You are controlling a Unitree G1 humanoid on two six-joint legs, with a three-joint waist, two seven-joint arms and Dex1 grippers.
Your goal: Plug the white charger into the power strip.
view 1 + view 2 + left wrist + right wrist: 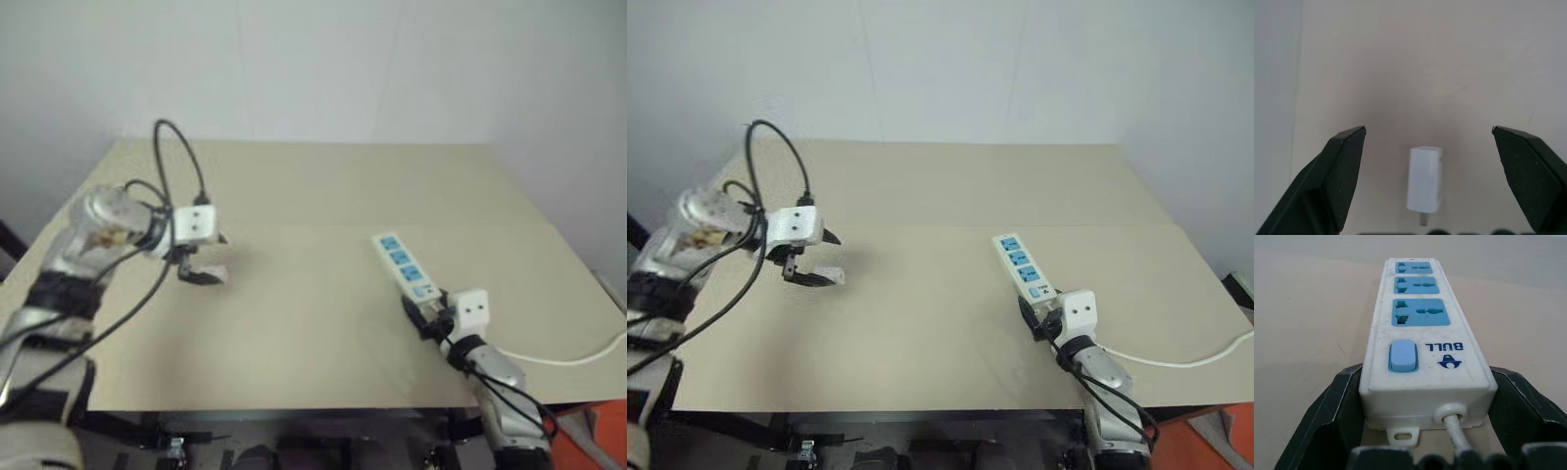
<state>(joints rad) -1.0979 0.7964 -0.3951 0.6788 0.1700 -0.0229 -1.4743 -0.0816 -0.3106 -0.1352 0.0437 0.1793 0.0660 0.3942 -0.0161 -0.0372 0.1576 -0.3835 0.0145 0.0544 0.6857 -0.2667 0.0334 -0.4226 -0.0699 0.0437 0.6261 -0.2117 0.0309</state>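
Your white charger [1424, 179] is a small boxy adapter lying flat on the tabletop [313, 196] over on the left, with a metal prong poking out of one end. Well apart on the right, your power strip [406, 266] lies flat and slightly angled: a long white bar, three blue socket panels face up, a blue switch at the cord end, a thin white cord [578, 358] trailing right.

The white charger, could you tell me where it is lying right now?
The white charger lies on the table on the robot's left, between the open jaws of the left gripper in the left wrist view, far from the power strip.
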